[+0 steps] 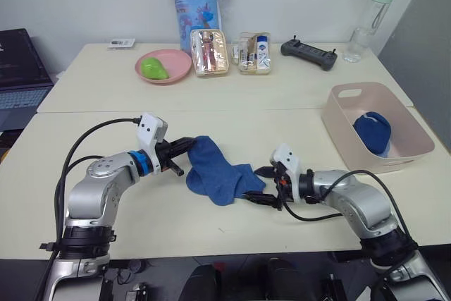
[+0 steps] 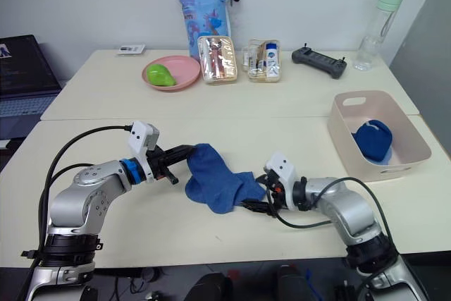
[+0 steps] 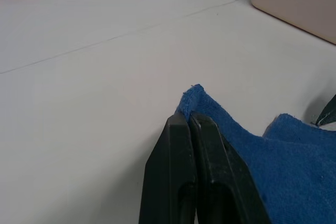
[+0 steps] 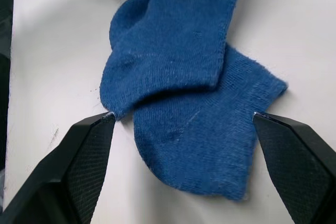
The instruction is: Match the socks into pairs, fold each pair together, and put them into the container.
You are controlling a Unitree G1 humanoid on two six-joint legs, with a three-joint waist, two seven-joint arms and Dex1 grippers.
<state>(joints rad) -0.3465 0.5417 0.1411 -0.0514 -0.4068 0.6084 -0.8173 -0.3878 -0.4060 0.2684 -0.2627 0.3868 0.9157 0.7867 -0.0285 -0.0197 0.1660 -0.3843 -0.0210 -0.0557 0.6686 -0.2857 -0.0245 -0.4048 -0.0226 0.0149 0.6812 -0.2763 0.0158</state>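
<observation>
Two medium blue socks [image 1: 218, 172] lie overlapped on the near table, one laid across the other [image 4: 184, 77]. My left gripper [image 1: 189, 144] is shut on the upper sock's far-left edge, its fingers [image 3: 181, 145] pinching a corner of the knit [image 3: 278, 150]. At the socks' right end my right gripper [image 1: 259, 185] is open, and its fingertips [image 4: 100, 124] stand wide apart on either side of the lower sock's end. The pale pink container [image 1: 337, 114] sits at the right and holds a folded dark blue sock bundle [image 1: 372, 132].
On the far table stand a pink plate [image 1: 176, 68] with a green object, two clear boxes [image 1: 208, 52] [image 1: 254, 53], a blue patterned bag [image 1: 196, 5], a black controller [image 1: 309, 53] and a bottle [image 1: 372, 19]. A laptop [image 1: 21, 68] is at the far left.
</observation>
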